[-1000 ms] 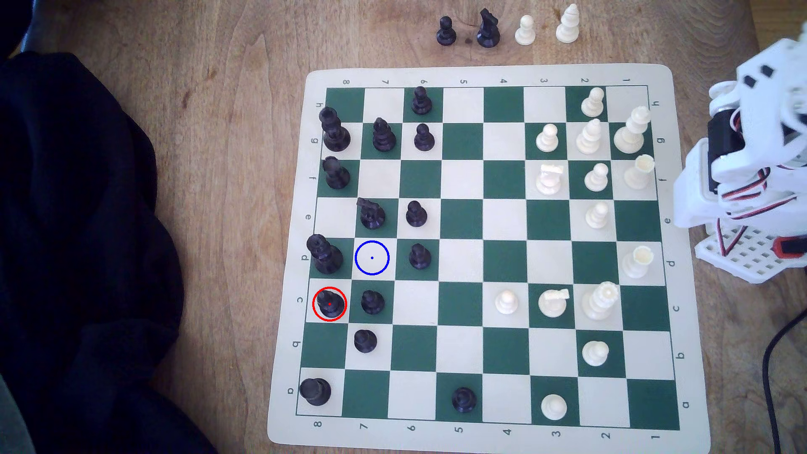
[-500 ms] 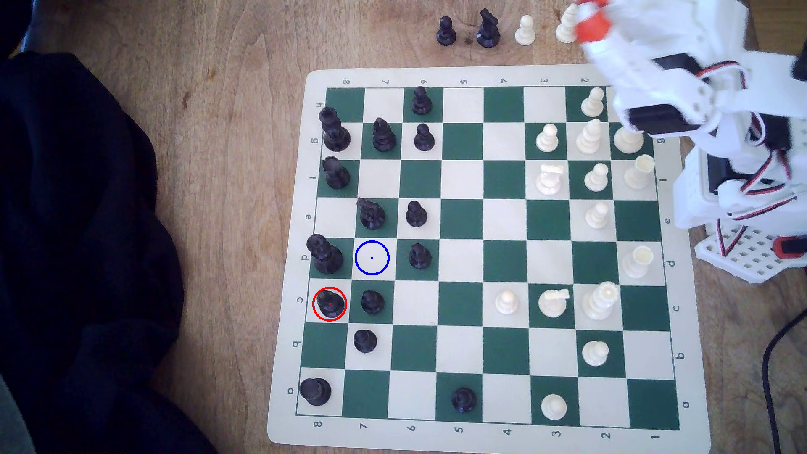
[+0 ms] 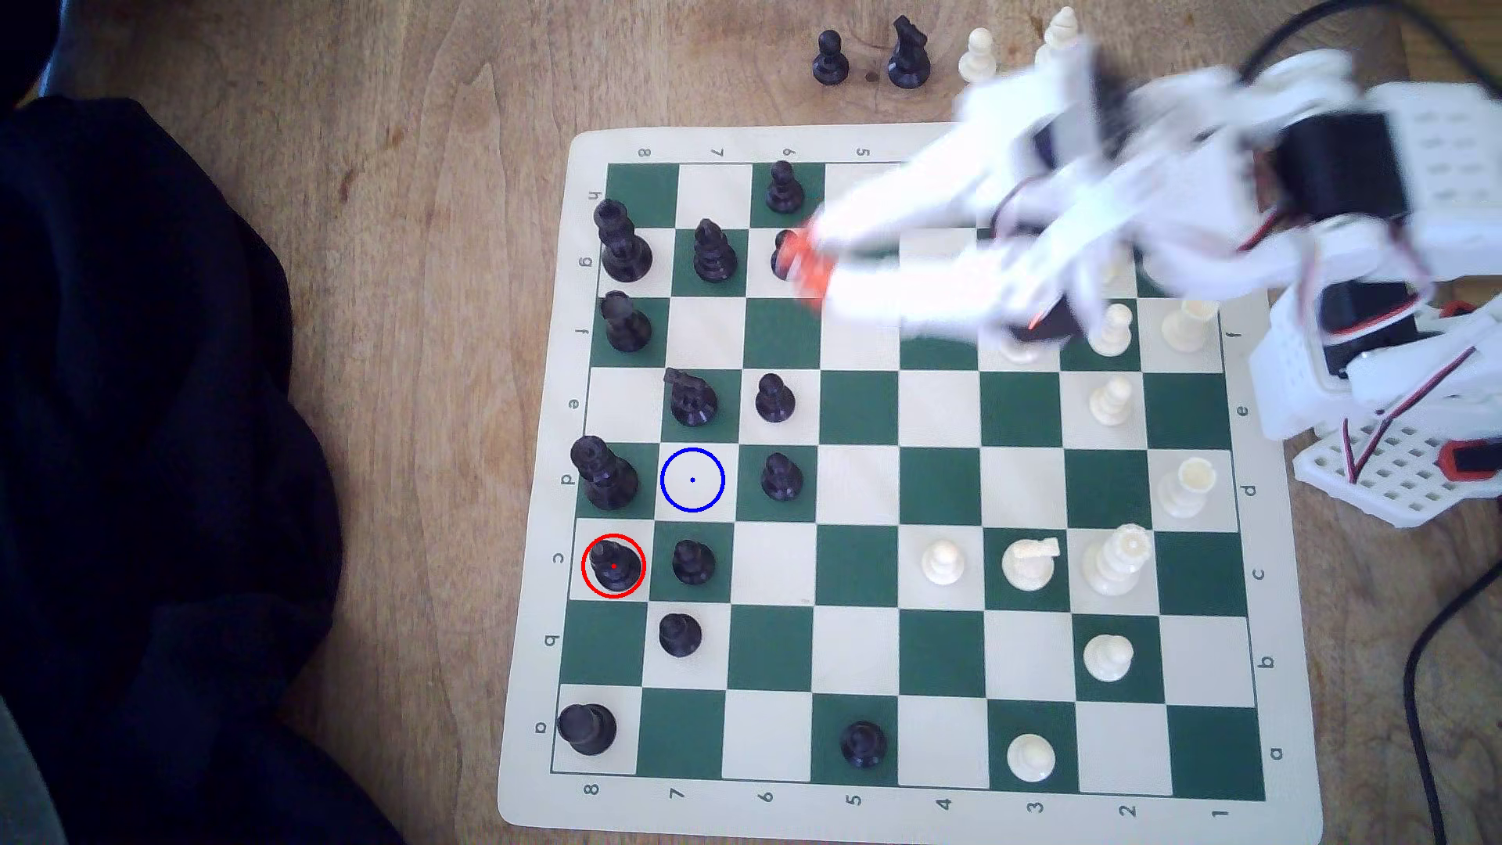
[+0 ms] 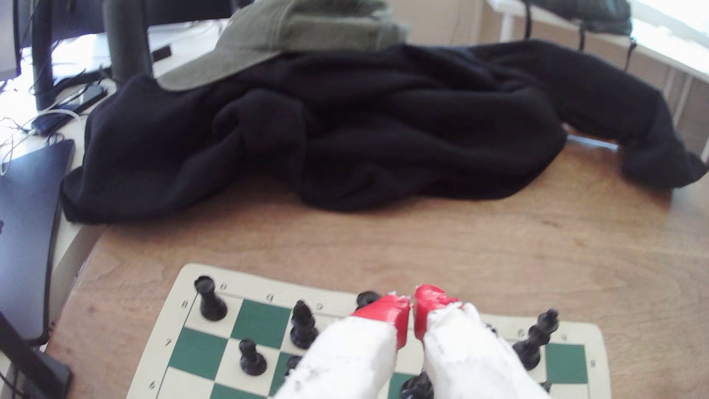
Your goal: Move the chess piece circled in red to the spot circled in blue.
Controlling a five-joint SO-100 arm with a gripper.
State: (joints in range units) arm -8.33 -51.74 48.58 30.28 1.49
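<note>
One glossy black bishop-like chess piece (image 3: 614, 566) stands upright inside the red ring, on a cream square along the green-and-cream board's (image 3: 536, 812) edge at the exterior view's left. Diagonally beside it lies the blue-ringed cream square (image 3: 692, 480), bare. Well apart, the red-tipped white gripper (image 4: 413, 307) hangs blurred, tips together, holding nothing.

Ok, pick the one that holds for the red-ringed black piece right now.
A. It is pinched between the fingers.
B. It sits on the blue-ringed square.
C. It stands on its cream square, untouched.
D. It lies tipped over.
C: the chess piece stands upright inside its red ring, while the gripper hovers far up the board and the blue-ringed spot is bare.
</note>
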